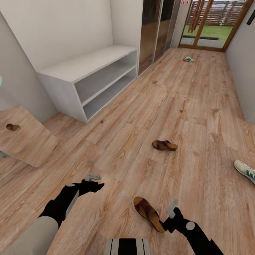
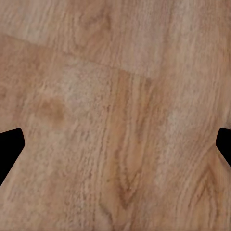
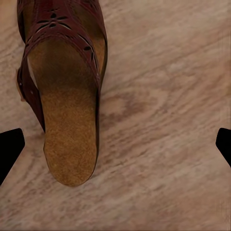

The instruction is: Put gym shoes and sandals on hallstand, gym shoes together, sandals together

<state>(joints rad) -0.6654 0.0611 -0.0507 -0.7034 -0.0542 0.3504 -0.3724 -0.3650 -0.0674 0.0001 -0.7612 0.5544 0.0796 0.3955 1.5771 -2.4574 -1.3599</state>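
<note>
One brown sandal [image 1: 148,213] lies on the wood-plank corridor floor [image 1: 177,106] close in front of me. My right gripper [image 1: 171,209] hovers open just to its right; in the right wrist view the sandal [image 3: 67,96] sits off to one side of the wide-apart fingertips [image 3: 9,149]. The second sandal [image 1: 164,145] lies farther out mid-floor. A white gym shoe with green stripes [image 1: 245,170] is at the right edge, and the other gym shoe [image 1: 188,59] lies far down the corridor. My left gripper [image 1: 92,177] is open over bare floor [image 2: 115,96]. The hallstand is in view at the left wall.
The low white two-shelf hallstand [image 1: 92,76] stands against the left wall. A leaning mirror [image 1: 24,141] at the left reflects the floor and a sandal. Dark sliding doors [image 1: 156,32] run along the left wall farther on, and a glass exit door [image 1: 209,24] closes the far end.
</note>
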